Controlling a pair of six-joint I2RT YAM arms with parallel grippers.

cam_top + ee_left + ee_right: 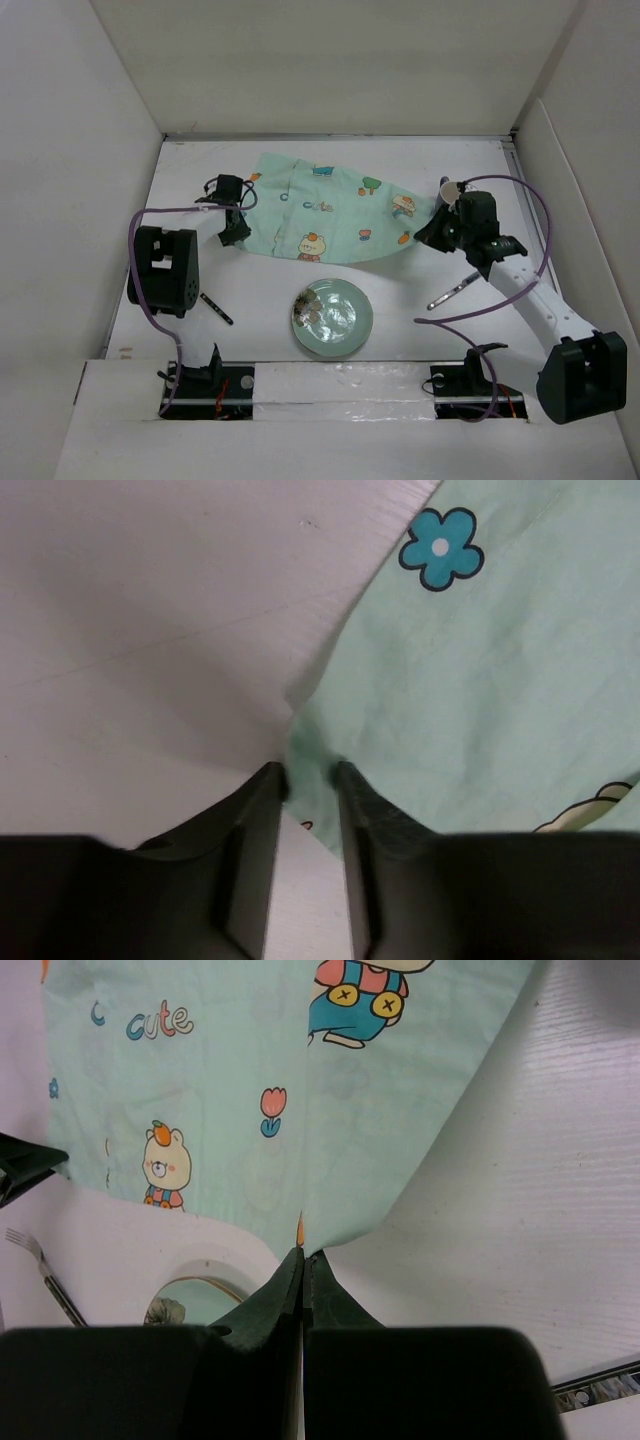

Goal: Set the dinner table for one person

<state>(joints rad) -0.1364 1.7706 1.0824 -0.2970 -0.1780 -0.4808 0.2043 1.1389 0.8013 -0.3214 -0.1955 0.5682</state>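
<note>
Cloth mat (330,210) of mint green, printed with cartoon bears and flowers, is lying rumpled across the far middle of the large, flat, plain white matte tabletop (260,290), which is stretching between white side panels (60,200). The right gripper (302,1256) is pinching the cloth mat's near right corner, its jaws pressing tight together on the fabric and drawing it up into a fold off the surface. The left gripper (303,775) is reaching down at the cloth mat's left edge, its jaws standing a little apart with white surface showing through the gap. The fabric's edge is running up to that gap and under one finger, but whether it is being gripped cannot be told. A round, pale green glazed plate (332,317) is sitting on the tabletop near the arms' bases, just clear of the cloth mat. A dark-handled fork (216,308) is lying to the plate's left, and a slim metal utensil (452,294) is lying to its right, close beside the right arm.
</note>
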